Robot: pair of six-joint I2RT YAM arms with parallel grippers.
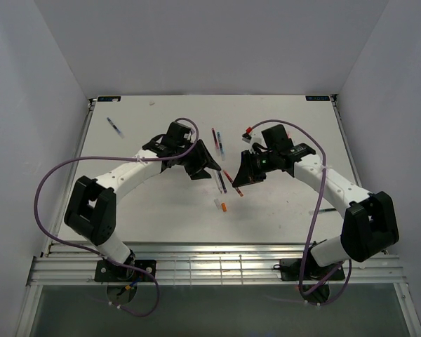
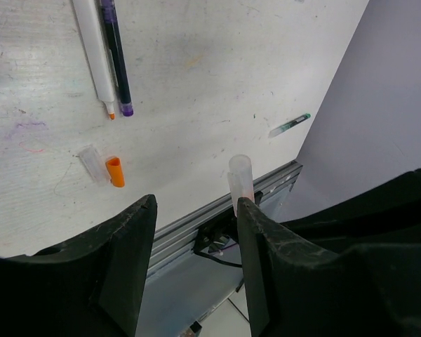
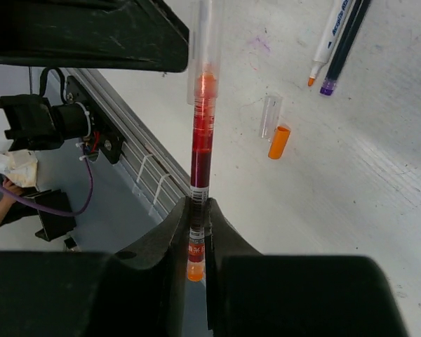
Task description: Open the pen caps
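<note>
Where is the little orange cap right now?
In the top view, the orange cap lies on the table near the middle, between the two arms. It is right beside a clear cap, just nearer than two pens.

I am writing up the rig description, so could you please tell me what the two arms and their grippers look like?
The left arm and right arm both have white links between bulky black joint housings. A purple cable loops loosely along each one. The left gripper and right gripper are matte black, with two broad, wedge-shaped fingers each.
</note>
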